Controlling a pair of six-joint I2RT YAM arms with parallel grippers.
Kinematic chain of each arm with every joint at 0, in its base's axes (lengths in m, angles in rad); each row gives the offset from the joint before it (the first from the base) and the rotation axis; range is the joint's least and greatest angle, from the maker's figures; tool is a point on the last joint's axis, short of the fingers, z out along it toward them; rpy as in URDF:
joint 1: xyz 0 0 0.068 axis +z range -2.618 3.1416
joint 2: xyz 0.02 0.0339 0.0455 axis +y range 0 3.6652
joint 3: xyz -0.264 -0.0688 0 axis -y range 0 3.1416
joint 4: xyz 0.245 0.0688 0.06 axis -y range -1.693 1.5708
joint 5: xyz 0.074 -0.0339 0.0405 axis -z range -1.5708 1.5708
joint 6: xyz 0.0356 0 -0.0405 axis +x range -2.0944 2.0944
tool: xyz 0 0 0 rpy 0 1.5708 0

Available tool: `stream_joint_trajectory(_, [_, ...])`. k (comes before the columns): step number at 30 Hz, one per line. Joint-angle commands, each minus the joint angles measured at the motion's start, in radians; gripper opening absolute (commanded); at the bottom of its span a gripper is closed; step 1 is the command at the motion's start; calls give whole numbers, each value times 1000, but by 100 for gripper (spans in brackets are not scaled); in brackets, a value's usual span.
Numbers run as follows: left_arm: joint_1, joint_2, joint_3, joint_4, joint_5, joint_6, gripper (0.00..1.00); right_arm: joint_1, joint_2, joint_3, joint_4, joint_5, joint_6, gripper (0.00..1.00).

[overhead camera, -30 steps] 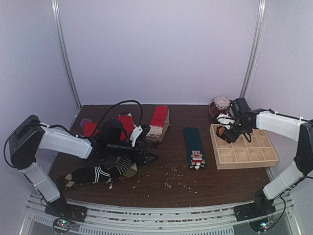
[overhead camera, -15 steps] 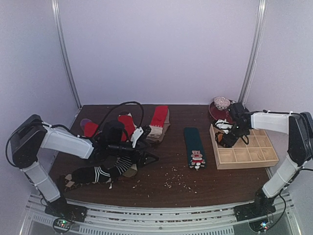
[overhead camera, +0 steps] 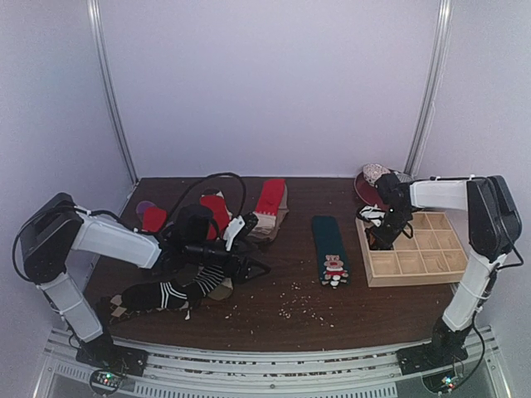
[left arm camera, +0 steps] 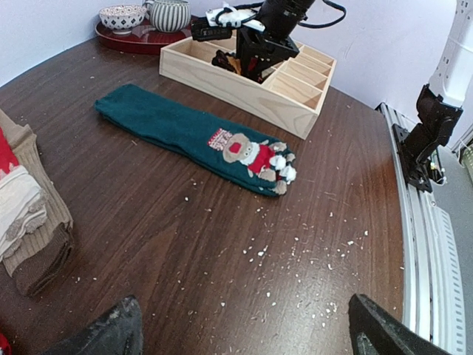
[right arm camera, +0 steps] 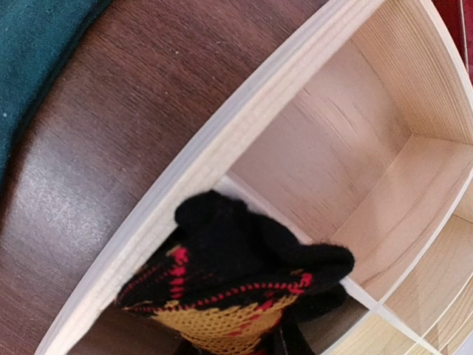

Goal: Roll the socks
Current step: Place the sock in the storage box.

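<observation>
The right gripper (overhead camera: pixel 383 235) clamps a bundled argyle sock (right arm camera: pixel 236 288) over the wooden tray (overhead camera: pixel 415 279), at its left edge (not yet released). The left gripper (overhead camera: pixel 250 267) gapes empty above the striped sock (overhead camera: pixel 178 290). The teal sock (overhead camera: pixel 330 242) lies unrolled.

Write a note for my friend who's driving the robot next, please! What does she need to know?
Left gripper: fingers open, holding nothing, beside the black-and-white striped sock.
Right gripper: shut on the rolled black argyle sock, at a compartment along the wooden tray's left wall.
Done: one roll made, not yet released.
Left: the teal monkey sock lies flat mid-table; the red-and-beige pair and the striped sock are unrolled too.
</observation>
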Motion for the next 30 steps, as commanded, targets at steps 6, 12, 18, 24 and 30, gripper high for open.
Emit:
stream_joint_trajectory(6, [5,16,32,10,7,23,96,-22,159,-89,-33,112,106,10])
stream_joint_trajectory(12, [5,11,42,-8,-5,27,96,-22,56,-70,-14,33,116,28])
stream_joint_trajectory(18, [5,6,48,-19,-18,26,96,-22,-60,-63,28,-40,124,47])
stream_joint_trajectory(24, [4,10,68,-50,-35,38,96,-22,-102,-11,27,-111,132,53])
stream_joint_trajectory(30, [5,13,81,-68,-45,46,96,-22,-136,47,-29,-129,141,55])
